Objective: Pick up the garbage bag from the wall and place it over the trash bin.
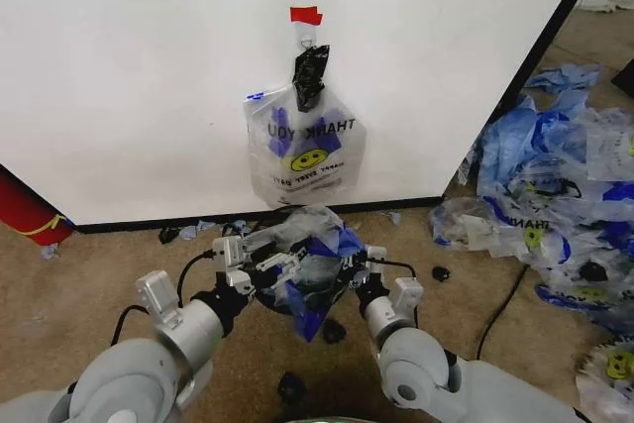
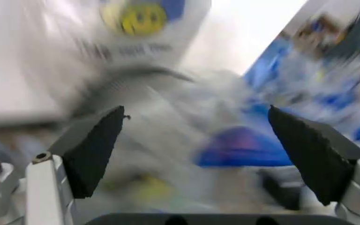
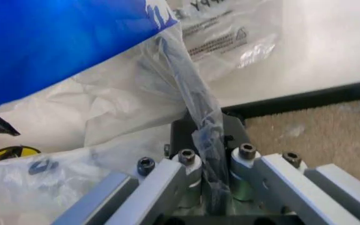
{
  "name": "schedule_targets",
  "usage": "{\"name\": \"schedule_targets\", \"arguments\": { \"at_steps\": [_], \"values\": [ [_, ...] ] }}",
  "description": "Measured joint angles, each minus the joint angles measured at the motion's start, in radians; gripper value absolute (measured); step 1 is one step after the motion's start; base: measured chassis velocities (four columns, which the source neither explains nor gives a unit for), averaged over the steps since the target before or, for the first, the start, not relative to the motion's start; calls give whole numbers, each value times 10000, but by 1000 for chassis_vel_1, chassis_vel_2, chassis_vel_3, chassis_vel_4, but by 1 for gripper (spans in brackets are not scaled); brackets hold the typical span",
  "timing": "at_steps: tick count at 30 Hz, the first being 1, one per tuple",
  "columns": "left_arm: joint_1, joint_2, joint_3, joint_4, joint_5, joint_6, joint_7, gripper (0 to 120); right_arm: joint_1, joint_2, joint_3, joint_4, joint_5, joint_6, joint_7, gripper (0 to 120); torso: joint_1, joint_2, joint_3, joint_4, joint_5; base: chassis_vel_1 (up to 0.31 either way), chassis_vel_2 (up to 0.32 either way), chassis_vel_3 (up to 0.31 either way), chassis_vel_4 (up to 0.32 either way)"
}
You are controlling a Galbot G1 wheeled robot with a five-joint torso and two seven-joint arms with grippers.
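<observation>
Both my grippers meet low before the wall [image 1: 149,66]: my right gripper [image 3: 214,176] pinches a twisted strip of a crumpled garbage bag [image 1: 307,255], while my left gripper [image 2: 198,150] gapes wide at its other side. Above them another bag [image 1: 302,151] hangs on the wall under red tape [image 1: 305,15].

Clear garbage bag [image 1: 305,151] centre frame: blue handles, yellow smiley, dark lettering; white wall [image 1: 149,66], red tape [image 1: 305,15] above.
</observation>
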Motion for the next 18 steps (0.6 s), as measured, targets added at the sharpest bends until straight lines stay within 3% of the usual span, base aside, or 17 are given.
{"name": "schedule_targets", "arguments": {
  "at_steps": [1,3,11,18],
  "values": [
    [0,0,0,0,0,0,0,93,0,0,0,0,0,0,0,0,0,0,0,0,0,0,0,0,0],
    [80,400,-84,578,2355,-15,704,93,-129,-75,99,-71,-164,44,-87,0,0,0,0,-3,0,0,0,0,0],
    [159,772,-410,1331,6001,-409,2555,94,-258,-69,211,-128,-196,61,-105,0,0,0,0,-2,-1,0,0,0,0],
    [-50,825,-250,1413,6784,-456,3120,94,46,139,-61,-371,-155,-29,172,0,0,0,0,-3,0,0,0,0,0]
  ]
}}
